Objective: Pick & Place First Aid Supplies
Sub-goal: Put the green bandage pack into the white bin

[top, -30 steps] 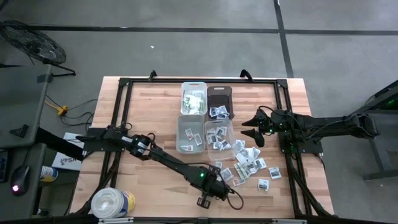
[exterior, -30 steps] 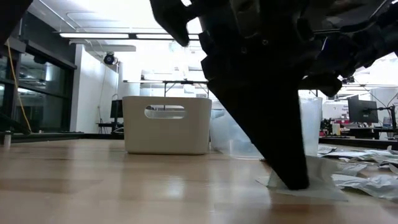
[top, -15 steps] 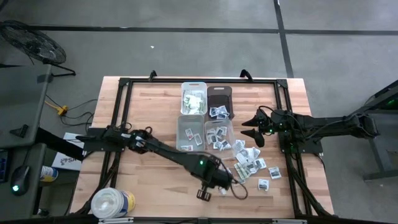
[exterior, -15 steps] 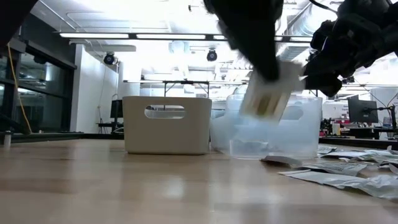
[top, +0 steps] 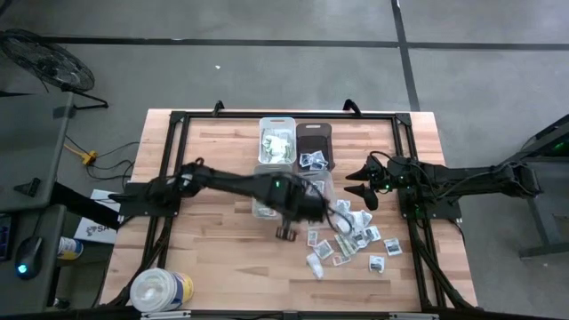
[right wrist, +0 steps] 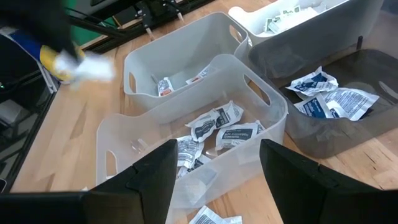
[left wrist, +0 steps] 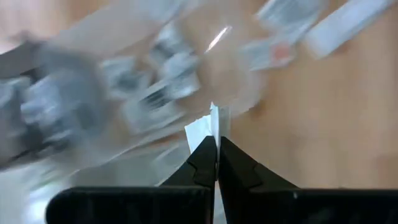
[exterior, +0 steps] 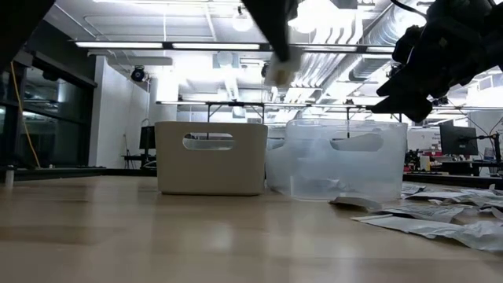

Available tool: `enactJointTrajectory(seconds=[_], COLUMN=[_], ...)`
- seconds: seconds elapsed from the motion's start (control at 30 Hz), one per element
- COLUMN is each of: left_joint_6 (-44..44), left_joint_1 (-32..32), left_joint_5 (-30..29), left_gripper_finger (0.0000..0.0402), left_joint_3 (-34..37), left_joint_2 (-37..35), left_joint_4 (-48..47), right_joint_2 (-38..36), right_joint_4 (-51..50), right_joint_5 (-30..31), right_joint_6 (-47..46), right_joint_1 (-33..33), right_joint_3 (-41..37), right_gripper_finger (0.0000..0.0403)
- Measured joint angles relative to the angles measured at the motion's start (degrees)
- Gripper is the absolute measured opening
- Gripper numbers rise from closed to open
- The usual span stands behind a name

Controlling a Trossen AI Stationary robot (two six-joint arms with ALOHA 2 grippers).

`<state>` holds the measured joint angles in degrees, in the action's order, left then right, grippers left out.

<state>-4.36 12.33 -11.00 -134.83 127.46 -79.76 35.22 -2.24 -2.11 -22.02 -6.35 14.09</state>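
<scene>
The left tool point(left wrist: 216, 163) was clamped shut on one small flat white paper packet point(left wrist: 210, 127), its thin edge pinched between the two dark fingers, and was carrying it above the cluster of small rectangular plastic bins point(top: 292, 169) near the middle of the pale wooden surface point(top: 213, 258). The step in hand appeared to be transport to a bin. To do it well, the arm should bring the packet squarely over the intended bin's opening, lower it below the rim, and only then part the fingers; a light paper packet released from height would probably flutter wide.

The right tool point(top: 359, 190) waited beside the bins with its fingers apart and nothing between them.

The clear bin point(right wrist: 193, 155) had thin, glossy walls with cut-out handles and held crinkled printed packets. More loose packets point(top: 360, 236) lay flat on the wood grain near the right arm.
</scene>
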Motion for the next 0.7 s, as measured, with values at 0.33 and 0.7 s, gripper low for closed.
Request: enactJointTrajectory(seconds=[0.33, 0.7], left_joint_6=[-12.64, -28.36], left_joint_1=[-10.39, -21.65], left_joint_5=[-10.31, -11.28], left_gripper_finger=[0.0005, 0.0005], left_joint_3=[0.00, 0.62], left_joint_2=[-1.29, -1.33], left_joint_4=[-7.06, -6.19], right_joint_2=[0.02, 0.02], right_joint_4=[-0.02, 0.00], right_joint_5=[0.00, -0.01], right_joint_6=[-0.01, -0.01], right_joint_1=[0.02, 0.02], right_joint_3=[0.00, 0.00], right_gripper_finger=[0.0222, 0.0222])
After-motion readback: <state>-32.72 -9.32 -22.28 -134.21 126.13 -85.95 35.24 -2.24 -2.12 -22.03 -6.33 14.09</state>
